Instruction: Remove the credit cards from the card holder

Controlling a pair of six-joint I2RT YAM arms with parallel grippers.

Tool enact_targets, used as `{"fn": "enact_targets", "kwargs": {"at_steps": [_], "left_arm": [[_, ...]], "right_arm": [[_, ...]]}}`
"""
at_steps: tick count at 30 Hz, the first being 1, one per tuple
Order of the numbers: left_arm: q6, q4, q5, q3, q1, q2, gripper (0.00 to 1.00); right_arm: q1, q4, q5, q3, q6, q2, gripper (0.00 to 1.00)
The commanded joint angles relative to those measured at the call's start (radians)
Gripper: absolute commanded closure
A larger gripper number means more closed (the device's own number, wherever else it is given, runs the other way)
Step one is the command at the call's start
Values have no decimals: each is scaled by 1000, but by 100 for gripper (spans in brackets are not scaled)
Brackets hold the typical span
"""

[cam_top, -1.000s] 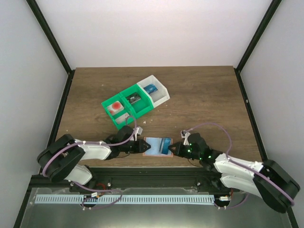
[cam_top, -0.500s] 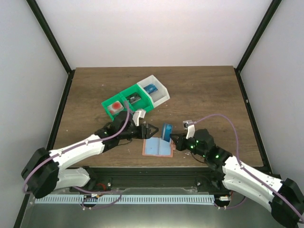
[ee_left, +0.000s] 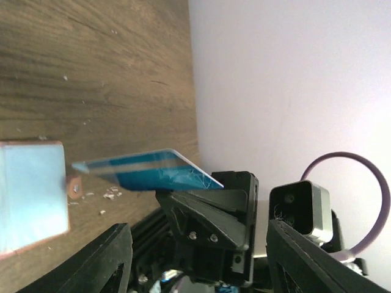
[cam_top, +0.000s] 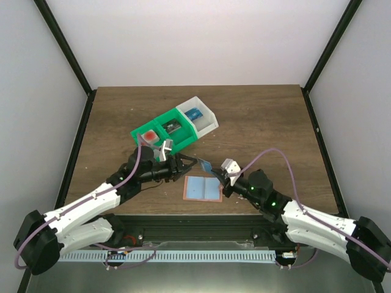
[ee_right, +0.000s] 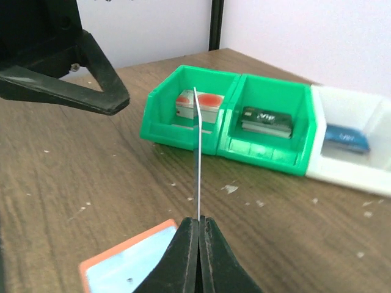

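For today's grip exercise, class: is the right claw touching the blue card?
Touching. The right wrist view shows the right claw shut on the lower edge of the blue card, which stands edge-on between its closed tips with no gap.

We see a blue card (ee_left: 143, 173) pinched at one end by the R gripper (ee_left: 209, 187), just beside the card holder (ee_left: 30, 192), which lies flat on the wood table (ee_left: 91, 61)

Green-and-white bin (cam_top: 178, 145) with red block (cam_top: 148, 138), black block (cam_top: 173, 127), blue block (cam_top: 195, 113), on wooden table (cam_top: 263, 122).
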State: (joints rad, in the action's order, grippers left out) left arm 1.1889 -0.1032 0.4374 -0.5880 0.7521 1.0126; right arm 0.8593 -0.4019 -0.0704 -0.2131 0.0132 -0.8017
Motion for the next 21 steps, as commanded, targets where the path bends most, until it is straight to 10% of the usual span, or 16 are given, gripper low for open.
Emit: {"fn": "enact_targets", "kwargs": {"at_steps": [1, 11, 21], "left_arm": [[160, -99, 34, 40, -4, -37, 37], [203, -163, 86, 82, -4, -16, 35], [261, -234, 121, 149, -5, 5, 72]], "right_arm": [[32, -134, 86, -13, 246, -27, 100], [156, -155, 118, -51, 503, -102, 100], [225, -181, 228, -60, 541, -136, 99]]}}
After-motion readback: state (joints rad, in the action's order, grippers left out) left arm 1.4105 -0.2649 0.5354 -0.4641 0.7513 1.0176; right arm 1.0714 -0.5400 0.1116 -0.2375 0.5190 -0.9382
